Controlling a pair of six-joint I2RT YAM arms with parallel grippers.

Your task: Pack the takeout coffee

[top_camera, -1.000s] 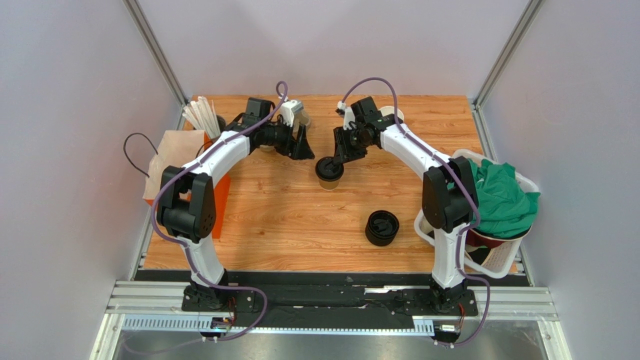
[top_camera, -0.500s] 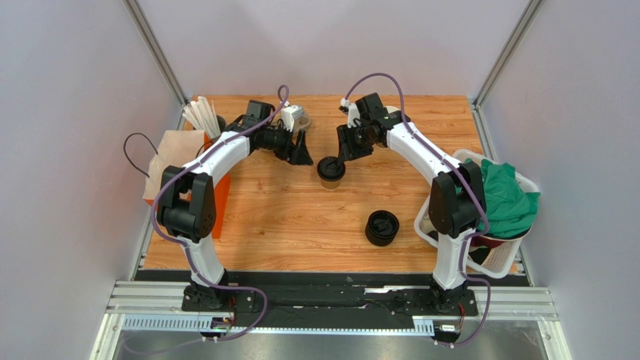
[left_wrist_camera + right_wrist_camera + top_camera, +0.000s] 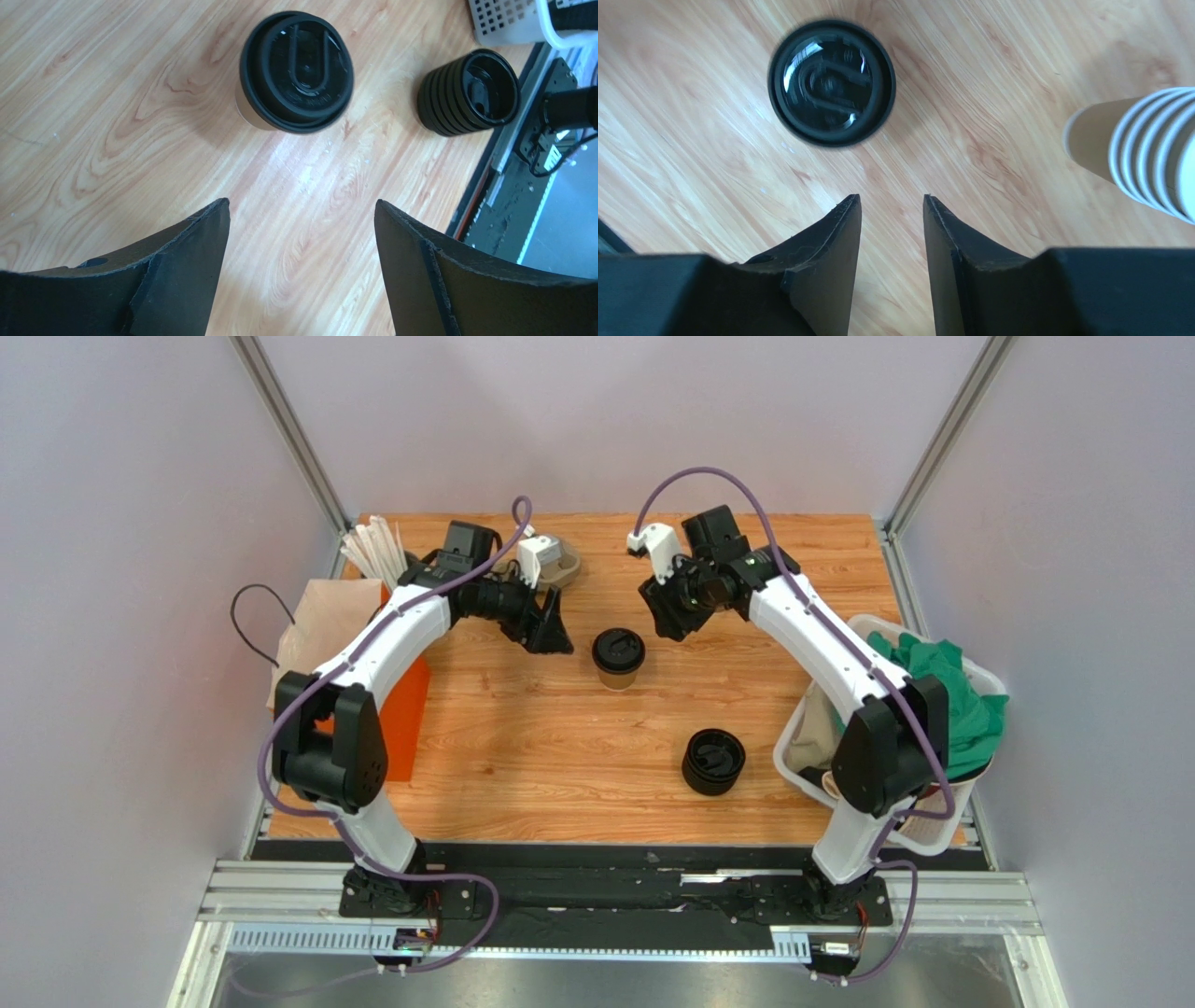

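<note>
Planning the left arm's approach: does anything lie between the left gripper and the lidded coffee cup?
Nothing: the left wrist view shows only bare wooden table between the left gripper and the takeout coffee.

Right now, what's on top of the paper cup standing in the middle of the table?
A round black lid sits on the cup, covering its whole mouth. Only a sliver of brown wall shows below it; the inside is hidden.

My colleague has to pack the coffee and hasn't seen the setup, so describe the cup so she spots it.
Look at the middle of the wooden table. The coffee cup stands there alone: brown paper under a black lid, unlike the cupless pile of black lids nearer the front edge.
</note>
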